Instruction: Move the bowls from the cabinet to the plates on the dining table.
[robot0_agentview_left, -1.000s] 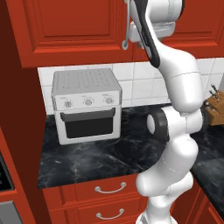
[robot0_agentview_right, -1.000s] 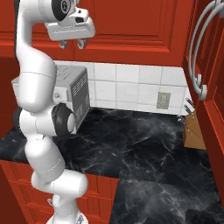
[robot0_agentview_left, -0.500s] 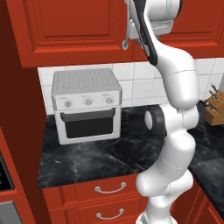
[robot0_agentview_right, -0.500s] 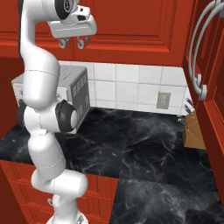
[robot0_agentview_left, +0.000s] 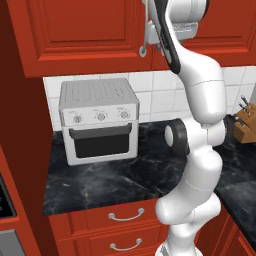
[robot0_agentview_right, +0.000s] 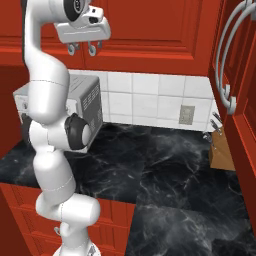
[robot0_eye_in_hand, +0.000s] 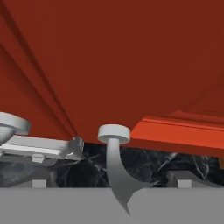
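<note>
The red wall cabinet hangs with its panelled doors closed, so the bowls are hidden. My gripper is raised to the lower edge of the doors, open, with a door handle between its fingers. In the left base view it sits right beside a curved silver handle. In the hand view the red door is very close. That handle stands between my fingertips, apart from them. The plates and the dining table are out of view.
A silver toaster oven stands on the black marble counter below the cabinet. A knife block is at the counter's right end. Red drawers run beneath. Another red door with long handles juts in at the right.
The arm's elbow has shifted slightly sideways while the gripper stayed near the cabinet handle, still open.
</note>
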